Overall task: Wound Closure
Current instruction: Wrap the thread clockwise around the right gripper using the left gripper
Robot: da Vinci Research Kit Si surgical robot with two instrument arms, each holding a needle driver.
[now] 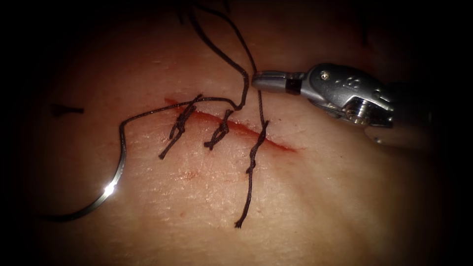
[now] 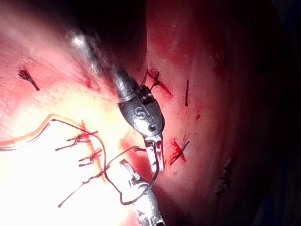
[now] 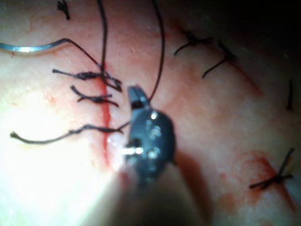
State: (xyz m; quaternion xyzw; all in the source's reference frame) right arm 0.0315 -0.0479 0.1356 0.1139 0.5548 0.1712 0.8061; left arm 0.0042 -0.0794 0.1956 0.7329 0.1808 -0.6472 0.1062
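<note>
The curved needle [image 1: 112,184] lies free on the tissue [image 1: 315,197], left of the cut [image 1: 281,144], held by neither tool. Its thread [image 1: 148,113] runs to the first stitch [image 1: 180,123], rises out of the endoscope view as a loop, and comes back down to the third stitch [image 1: 256,150]. My right tool [image 1: 257,79] is shut beside that returning strand just above the cut, and it is also seen close up [image 3: 136,96]. The left tool [image 2: 157,162] hovers right of the cut with its jaws nearly together where the thread loop [image 2: 124,201] meets them.
Three knotted stitches cross the cut; the middle one [image 1: 219,133] has short tails. A long loose tail [image 1: 244,212] trails toward the front. Older stitched cuts [image 2: 176,150] lie further right on the tissue. A cut thread end [image 1: 64,109] lies at far left.
</note>
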